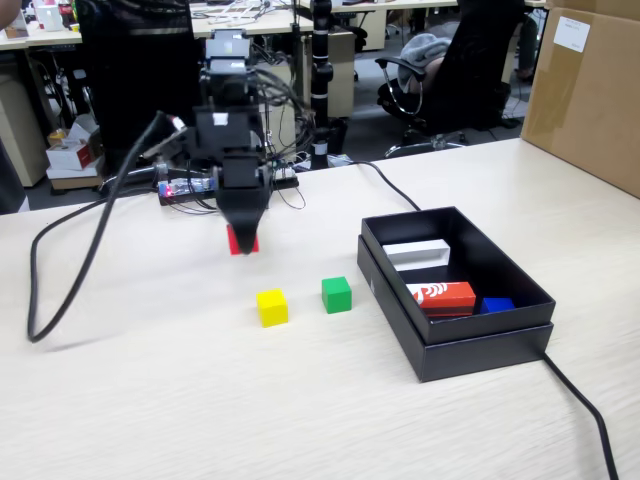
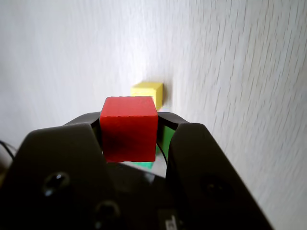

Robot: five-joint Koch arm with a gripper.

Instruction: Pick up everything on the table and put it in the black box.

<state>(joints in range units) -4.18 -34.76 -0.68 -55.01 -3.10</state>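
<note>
Red cube (image 2: 128, 128) sits clamped between the two black jaws of the gripper (image 2: 129, 139); wrist view shows its top face and one side squarely, lower edge clear against the dark gripper. In the fixed view only a sliver of the red cube (image 1: 243, 241) shows below the gripper (image 1: 243, 238), the rest hidden behind the arm's dark body. Whether it rests on the counter (image 1: 150, 400) or hangs just above it cannot be told.

Yellow cube (image 1: 272, 307) lies on the counter, turned slightly so one corner faces the camera; in the wrist view the yellow cube (image 2: 148, 92) peeks out beyond the red one, lower half covered. Green cube (image 1: 336, 294) stands just right of the yellow, apart from it; in the wrist view the green cube (image 2: 165, 139) shows only as thin strips between red cube and jaw.

Black box (image 1: 500, 335) sits right of the cubes, long axis running away from the camera, angled leftward. Inside: a white block (image 1: 416, 253), a long red-orange block (image 1: 441, 296) lying crosswise, and a small blue block (image 1: 496, 304), partly cut off by the box wall. Cardboard carton (image 1: 590, 90) is cropped at the frame's right edge.
</note>
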